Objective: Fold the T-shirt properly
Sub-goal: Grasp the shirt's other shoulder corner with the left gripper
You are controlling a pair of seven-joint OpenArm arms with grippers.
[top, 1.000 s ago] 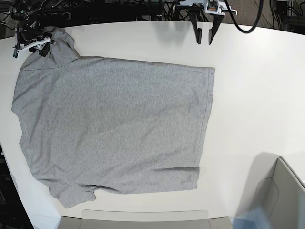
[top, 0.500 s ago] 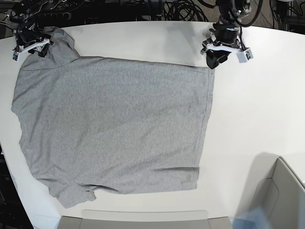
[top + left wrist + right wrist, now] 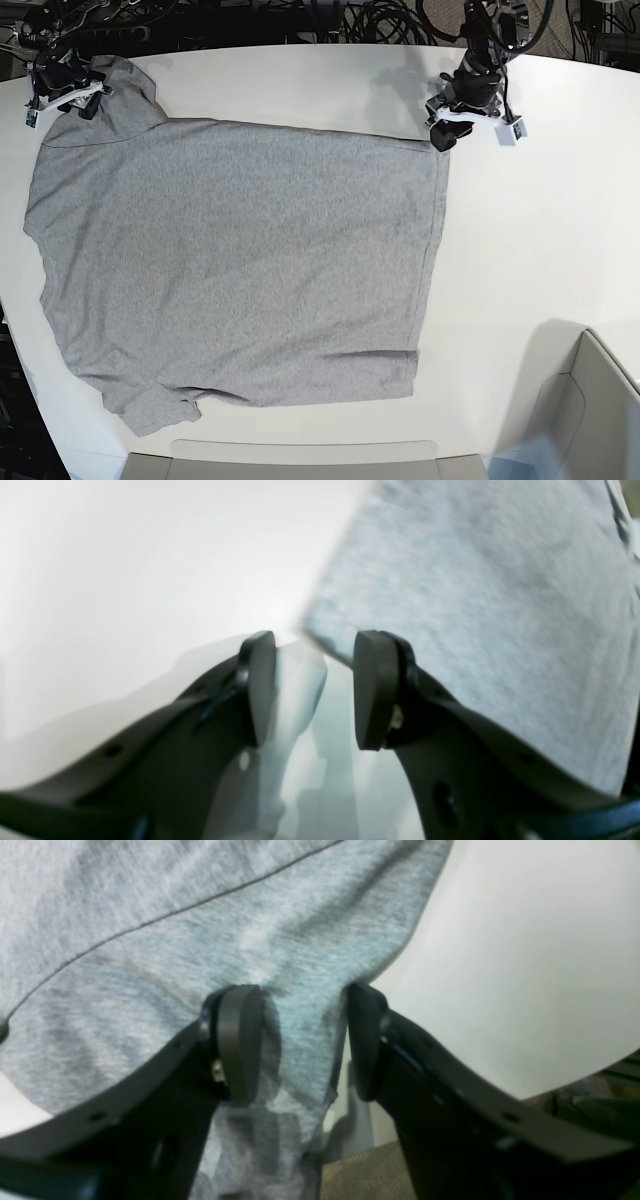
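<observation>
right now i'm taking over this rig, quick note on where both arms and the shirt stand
Left pincer: open, above the table, jaws astride the hem corner of the T-shirt; nothing gripped yet.
Right pincer: jaws apart over the bunched sleeve, cloth between them; whether it is pinched is unclear.
T-shirt: spread flat, plain side up, hem toward the left arm, sleeves toward the right arm.
Done: shirt laid out, both arms set at its far edge.
Left: close on both points, then every fold; none made yet.
</observation>
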